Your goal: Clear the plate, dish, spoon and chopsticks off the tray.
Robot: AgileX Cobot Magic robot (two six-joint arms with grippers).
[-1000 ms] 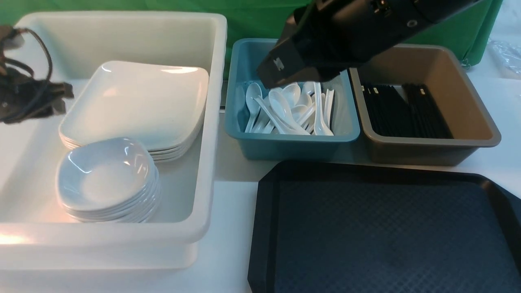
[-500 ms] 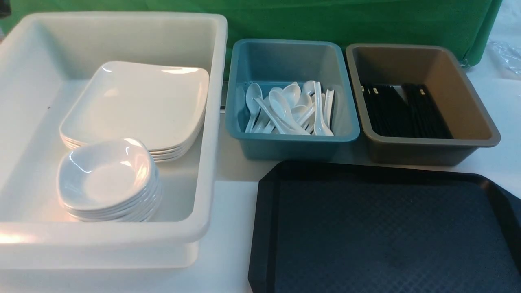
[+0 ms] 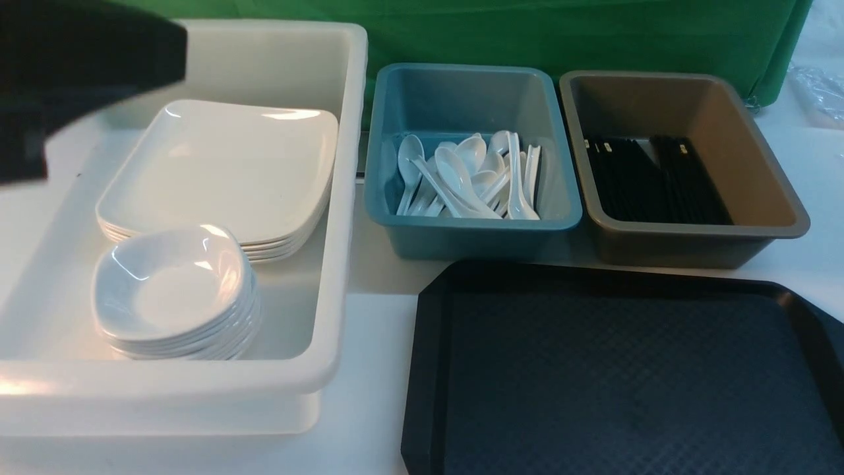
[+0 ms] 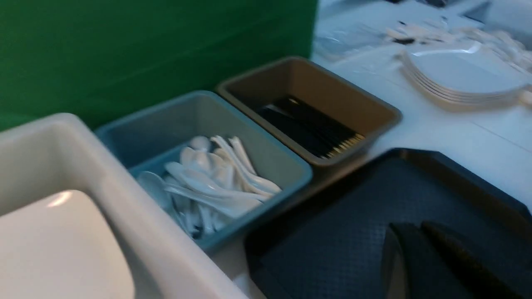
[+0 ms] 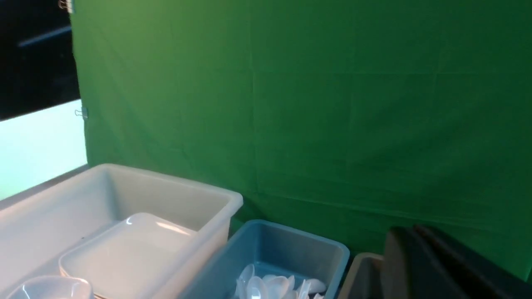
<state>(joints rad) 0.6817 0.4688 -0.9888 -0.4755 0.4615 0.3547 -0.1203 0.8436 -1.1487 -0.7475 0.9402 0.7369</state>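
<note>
The black tray (image 3: 620,369) lies at the front right with nothing on it. Large white plates (image 3: 224,165) are stacked in the white bin (image 3: 346,198), with a stack of small white dishes (image 3: 171,290) in front of them. White spoons (image 3: 468,175) lie in the teal bin (image 3: 461,86). Black chopsticks (image 3: 659,178) lie in the brown bin (image 3: 778,198). My left arm (image 3: 79,72) is a dark blur over the white bin's far left corner. My left gripper (image 4: 409,226) hangs shut and empty high on the left. My right gripper (image 5: 403,230) is shut, empty, raised high.
Another stack of white plates (image 4: 461,79) sits on the white table beyond the brown bin, with small clutter behind it. A green cloth (image 3: 527,33) hangs behind the bins. A strip of table (image 3: 369,284) runs between the white bin and the tray.
The right arm, over the teal bin a second ago, has left the front view. The left arm left the view, then came back as a dark blur at the top left.
</note>
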